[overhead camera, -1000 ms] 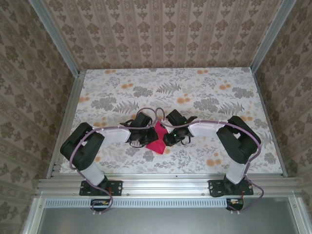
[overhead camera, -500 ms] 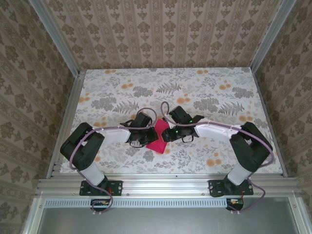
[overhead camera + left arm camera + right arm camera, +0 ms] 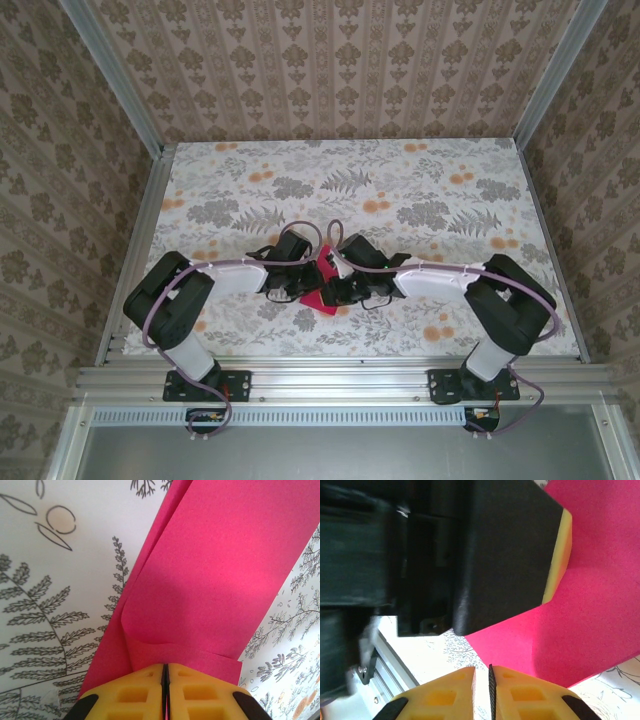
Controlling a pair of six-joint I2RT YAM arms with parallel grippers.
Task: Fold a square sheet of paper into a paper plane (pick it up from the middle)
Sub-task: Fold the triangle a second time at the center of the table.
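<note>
The square sheet of paper (image 3: pixel 316 299) is magenta-pink and lies folded on the floral tablecloth, between my two grippers. My left gripper (image 3: pixel 300 287) is shut on its near folded edge; in the left wrist view the yellow fingertips (image 3: pixel 145 672) meet on the paper (image 3: pixel 210 570), whose layers curl up just ahead of them. My right gripper (image 3: pixel 336 291) sits at the sheet's right side. In the right wrist view its jaws (image 3: pixel 482 667) stand a narrow slit apart with only tablecloth between them, right at the paper's (image 3: pixel 590 605) corner. The left gripper's black body (image 3: pixel 505 555) looms close ahead.
The tablecloth (image 3: pixel 400 190) stretches away behind the grippers. An aluminium rail (image 3: pixel 330 375) runs along the near edge, in front of the right gripper (image 3: pixel 390 675). Patterned walls stand on three sides. Cables loop over both wrists.
My right gripper drew back from the paper's right edge, then came in higher, nearer the front. Its jaws widened briefly and narrowed again. The left gripper kept its grip and place.
</note>
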